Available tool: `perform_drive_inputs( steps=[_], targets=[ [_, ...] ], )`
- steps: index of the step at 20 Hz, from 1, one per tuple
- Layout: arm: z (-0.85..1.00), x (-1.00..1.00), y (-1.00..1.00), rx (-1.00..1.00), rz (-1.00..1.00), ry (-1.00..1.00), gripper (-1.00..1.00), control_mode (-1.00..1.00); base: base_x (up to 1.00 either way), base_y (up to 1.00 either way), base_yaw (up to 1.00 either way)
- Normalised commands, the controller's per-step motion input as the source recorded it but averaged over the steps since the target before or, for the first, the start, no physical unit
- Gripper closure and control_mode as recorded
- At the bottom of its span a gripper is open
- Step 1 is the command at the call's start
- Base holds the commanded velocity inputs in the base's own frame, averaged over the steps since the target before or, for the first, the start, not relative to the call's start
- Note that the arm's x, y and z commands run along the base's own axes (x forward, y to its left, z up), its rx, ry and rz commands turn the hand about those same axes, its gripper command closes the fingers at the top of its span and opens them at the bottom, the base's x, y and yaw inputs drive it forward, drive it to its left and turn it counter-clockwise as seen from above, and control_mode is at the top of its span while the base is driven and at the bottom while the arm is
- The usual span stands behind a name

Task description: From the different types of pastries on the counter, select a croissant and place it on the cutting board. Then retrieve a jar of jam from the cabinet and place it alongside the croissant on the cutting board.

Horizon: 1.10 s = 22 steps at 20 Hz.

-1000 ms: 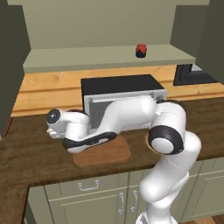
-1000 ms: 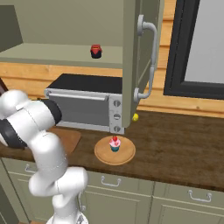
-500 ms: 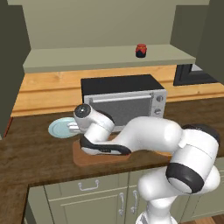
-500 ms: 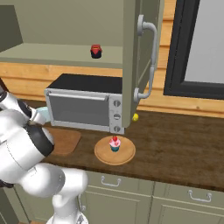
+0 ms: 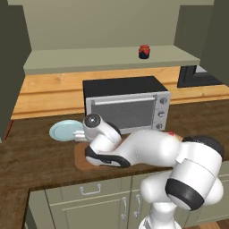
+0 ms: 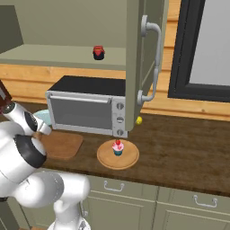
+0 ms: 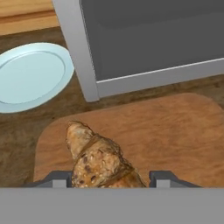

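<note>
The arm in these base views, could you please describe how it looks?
The arm is made of glossy white, rounded segments with dark bands at the joints and a dark grey disc on its joint cap. The gripper has two small grey finger tips. No cables or markings show.

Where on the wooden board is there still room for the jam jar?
The cutting board is bare to the right of the croissant, along the toaster oven side. Its left end is crowded by the croissant, with the blue plate just beyond.
</note>
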Motion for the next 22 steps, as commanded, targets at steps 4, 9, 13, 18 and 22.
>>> perform_drive_inputs(
  steps=[4, 9, 13, 18, 22],
  targets=[
    [-0.29, 0.00, 0.00, 0.04, 0.00, 0.10, 1.00, -1.00, 0.00, 0.00, 0.00],
    [-0.13, 0.00, 0.00, 0.03, 0.00, 0.07, 1.00, -1.00, 0.00, 0.00, 0.00],
    [-0.10, 0.00, 0.00, 0.00, 0.00, 0.05, 1.00, -1.00, 0.00, 0.00, 0.00],
    [-0.33, 0.05, 0.00, 0.00, 0.00, 0.08, 1.00, -1.00, 0.00, 0.00, 0.00],
    [-0.04, 0.08, 0.00, 0.00, 0.00, 0.01, -1.00, -1.00, 0.00, 0.00, 0.00]
  ],
)
